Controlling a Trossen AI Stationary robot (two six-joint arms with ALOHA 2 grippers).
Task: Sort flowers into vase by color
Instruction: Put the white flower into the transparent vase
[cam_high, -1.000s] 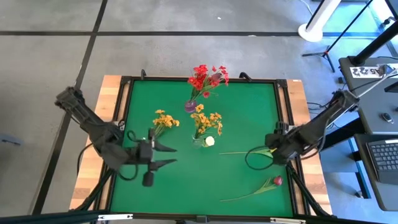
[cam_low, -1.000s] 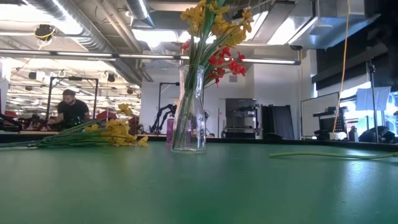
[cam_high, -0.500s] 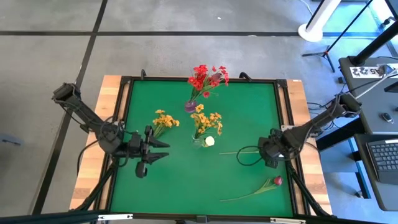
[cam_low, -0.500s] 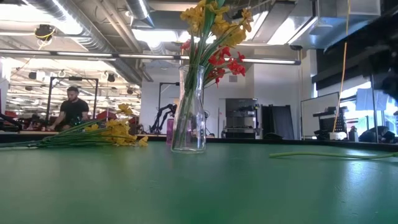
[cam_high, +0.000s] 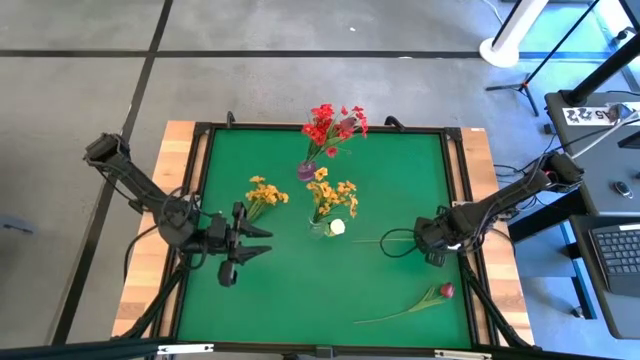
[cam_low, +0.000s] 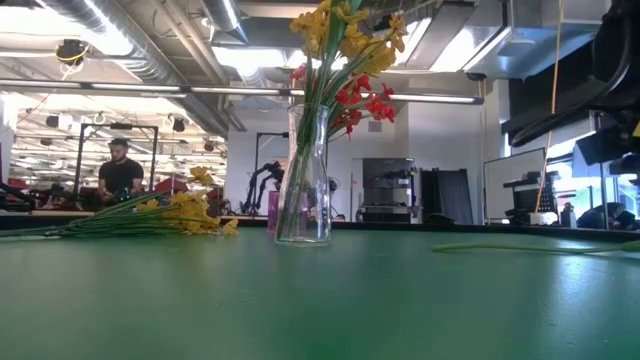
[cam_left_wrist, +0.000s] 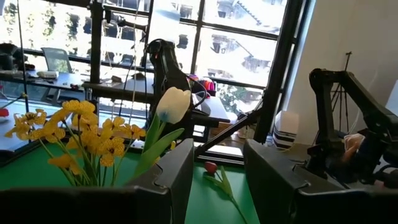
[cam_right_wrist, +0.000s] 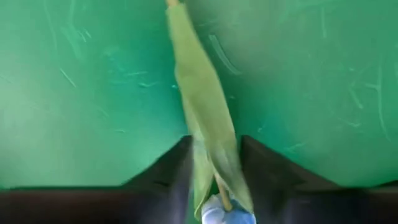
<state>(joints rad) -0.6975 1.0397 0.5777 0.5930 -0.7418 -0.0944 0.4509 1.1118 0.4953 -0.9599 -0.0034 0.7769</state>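
A green-stemmed flower lies flat on the green table (cam_high: 385, 241); its leaf (cam_right_wrist: 205, 106) and pale bud (cam_right_wrist: 221, 211) show in the right wrist view. My right gripper (cam_high: 424, 241) is open above it, pointing down, one finger on each side of the leaf. My left gripper (cam_high: 260, 240) is open and empty at the table's left, level, pointing at the clear vase (cam_high: 325, 228). That vase holds yellow-orange blooms (cam_high: 333, 192) and a white bud (cam_left_wrist: 174, 104). A purple vase (cam_high: 306, 171) holds red blooms (cam_high: 335, 124). A yellow bunch (cam_high: 265, 192) and a dark-red bud flower (cam_high: 444, 291) lie on the table. My right gripper's fingers (cam_right_wrist: 177, 165) stand on either side of the lying flower's green leaf (cam_right_wrist: 214, 155), coming from above and set across the stem. I cannot tell whether they touch it. The flower lies flat on the table.
A raised black frame (cam_high: 195, 200) runs around the green surface, with wooden board edges outside it. There is free green surface at the near left (cam_high: 290, 300). A person (cam_low: 120, 175) sits in the room far behind the table.
My right gripper has gone a little toward the table's left edge and down over the lying flower; its arm now shows in the low view. My left gripper has drawn back slightly toward the table's left and far edges. The flowers have kept still.
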